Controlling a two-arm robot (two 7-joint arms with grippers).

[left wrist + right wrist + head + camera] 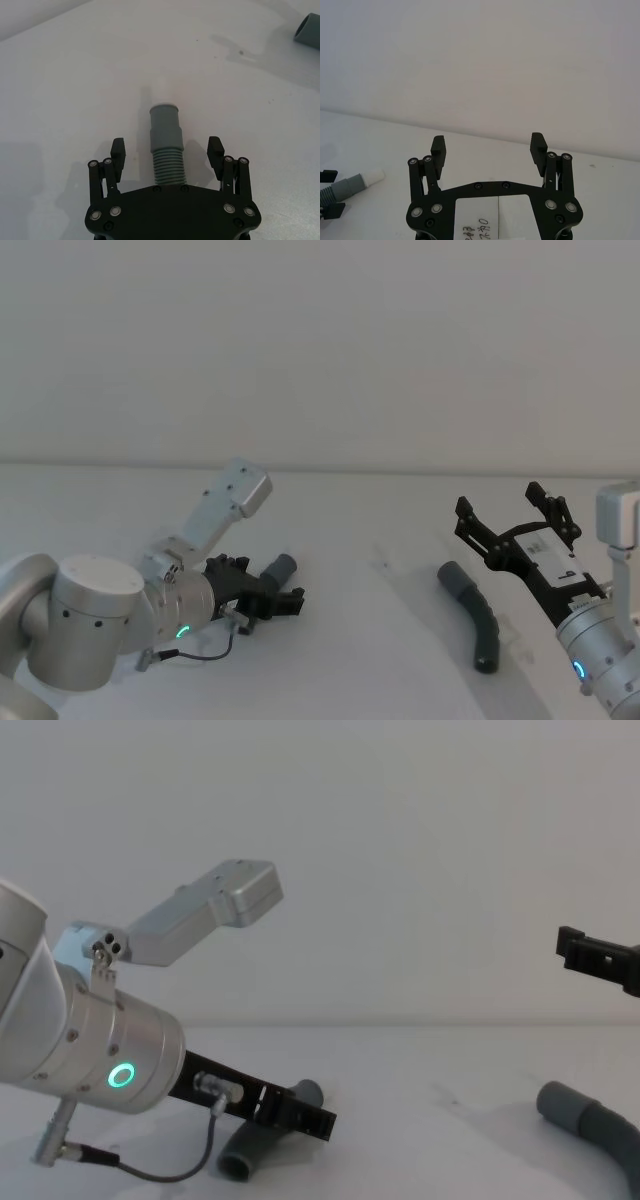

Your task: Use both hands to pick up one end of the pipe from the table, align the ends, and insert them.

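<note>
On the white, faintly stained desk (380, 530) before a pale grey wall (320, 340), one pipe piece (166, 130) lies between the left gripper's (166, 146) open jaws; the other piece (480, 615) lies near the raised right gripper (503, 502), jaws spread empty.

The left arm (90, 625), wrist ring (181, 631) glowing green, is reaching inward, low and nearly level; the left gripper (268, 585) is holding its fingers (118, 150) spread wide; the right gripper (502, 502) is hovering higher — tilting upward, its fingers likewise apart.
</note>
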